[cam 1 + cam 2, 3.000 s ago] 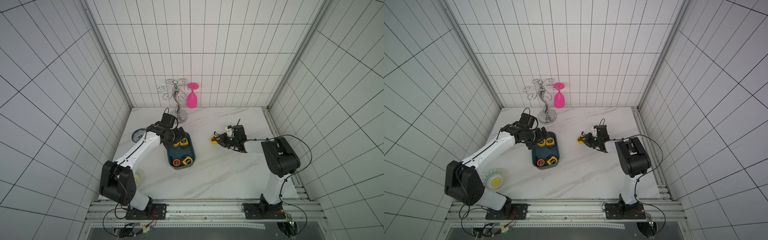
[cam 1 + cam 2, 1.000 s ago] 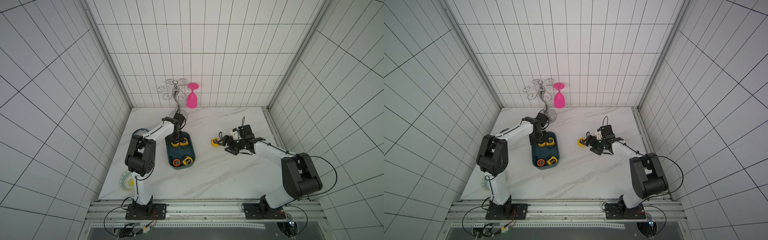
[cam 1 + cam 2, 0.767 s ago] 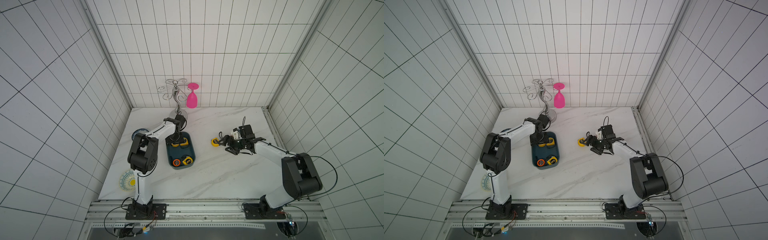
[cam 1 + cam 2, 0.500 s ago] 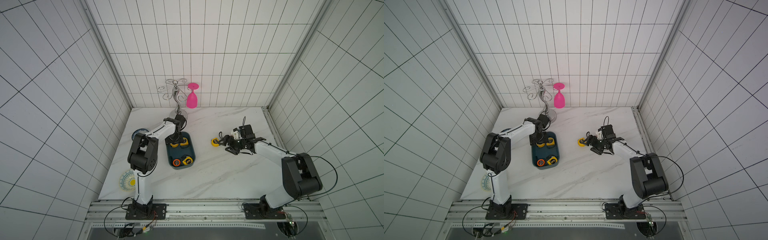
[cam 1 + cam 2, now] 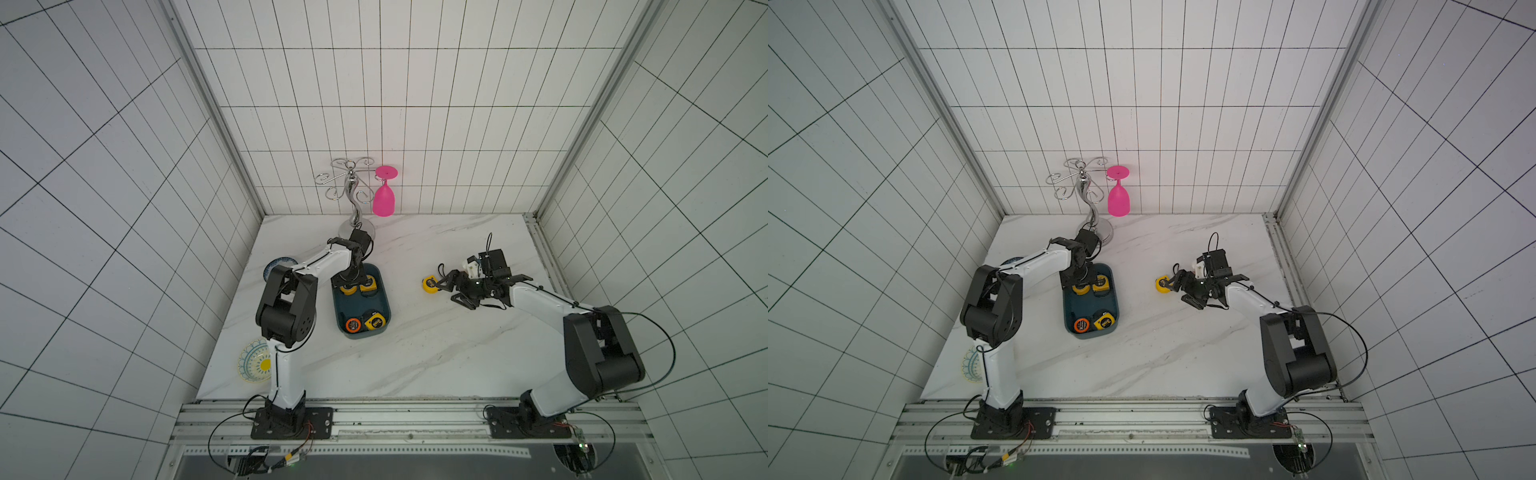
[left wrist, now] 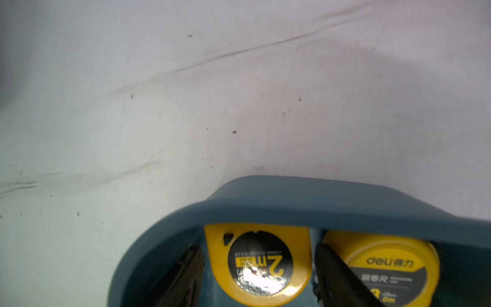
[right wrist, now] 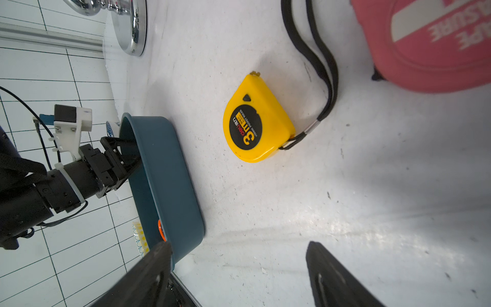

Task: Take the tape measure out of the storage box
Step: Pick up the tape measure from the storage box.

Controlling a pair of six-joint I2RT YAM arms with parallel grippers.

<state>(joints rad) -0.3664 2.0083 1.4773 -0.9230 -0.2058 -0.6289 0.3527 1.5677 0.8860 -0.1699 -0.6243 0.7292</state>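
Left wrist view: left pincer half-open, straddling 2 m tape measure in storage box, lower frame, no grip yet. Step: grasp. Next: close, lift clear. Right pincer wide, empty.

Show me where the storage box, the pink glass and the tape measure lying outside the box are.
storage box (image 5: 385,305): top view, right rim.
pink glass (image 5: 382,202): top view, bowl.
tape measure (image 7: 256,127): right wrist view, yellow case.

Inside the storage box, the left gripper has its jaws straddling the 2 m tape measure; a second yellow tape crowds one jaw, the box wall the other. Bare table lies toward the front edge; a wine-glass rack blocks the back edge.
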